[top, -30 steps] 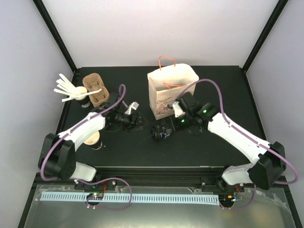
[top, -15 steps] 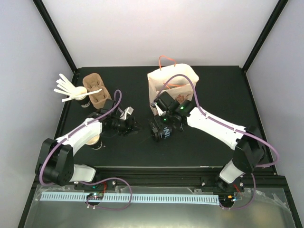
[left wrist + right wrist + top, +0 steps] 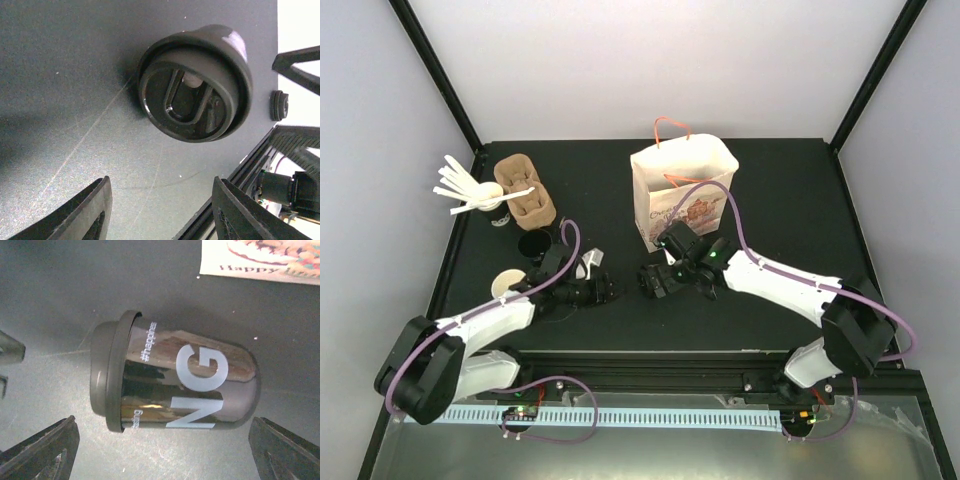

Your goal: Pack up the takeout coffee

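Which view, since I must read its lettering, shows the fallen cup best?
Right wrist: the cup lies sideways, filling the frame, white lettering plain. Left wrist shows only its lid, end-on. The top view shows it small, dark, unreadable.

The left arm (image 3: 490, 318) and the right arm (image 3: 790, 285) are wearing white shells between black joints, with a purple cable (image 3: 572, 238) running along each. Green lights (image 3: 714, 256) are glowing on the right one. The left tool (image 3: 161, 184) and the right tool (image 3: 164, 424) are showing black angular fingers.
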